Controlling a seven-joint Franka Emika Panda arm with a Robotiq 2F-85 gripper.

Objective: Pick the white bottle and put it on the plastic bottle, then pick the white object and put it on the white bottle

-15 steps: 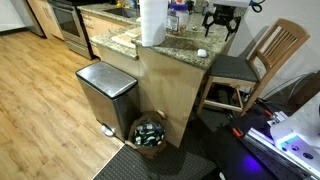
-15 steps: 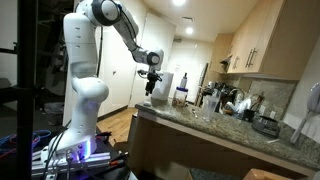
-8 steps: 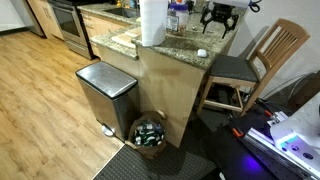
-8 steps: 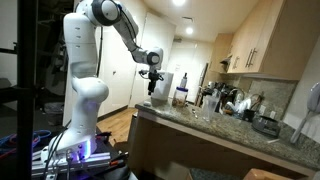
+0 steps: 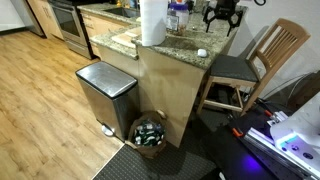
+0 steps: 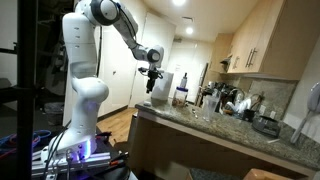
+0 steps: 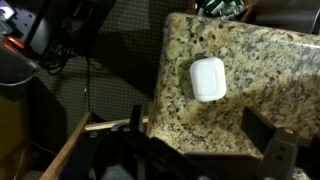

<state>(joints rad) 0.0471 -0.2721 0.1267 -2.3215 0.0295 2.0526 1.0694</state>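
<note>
Gripper [image 7: 200, 125]: jaws spread wide, nothing held, above the counter [image 7: 270, 60]. In wrist view the white object [image 7: 208, 78] lies on the granite just right of centre, near the edge. In an exterior view the towel roll [image 5: 152, 22] is at its 10 o'clock and the chair [image 5: 262, 55] at 3. The basket [image 5: 150, 133] holds dark items I cannot identify. The bin [image 5: 105, 92] has its lid down.

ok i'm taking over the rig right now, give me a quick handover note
Gripper: open and empty, hanging above the counter's end.
White object: lies on the granite counter near its edge, plain in the wrist view, not touched by the gripper.
Bottles: a cluster further along the counter beside the paper towel roll; too small to tell white from plastic, or whether any is stacked.
Done: nothing I can confirm.
Left: check the bottle stack, then grasp the white object and set it on the white bottle.
</note>
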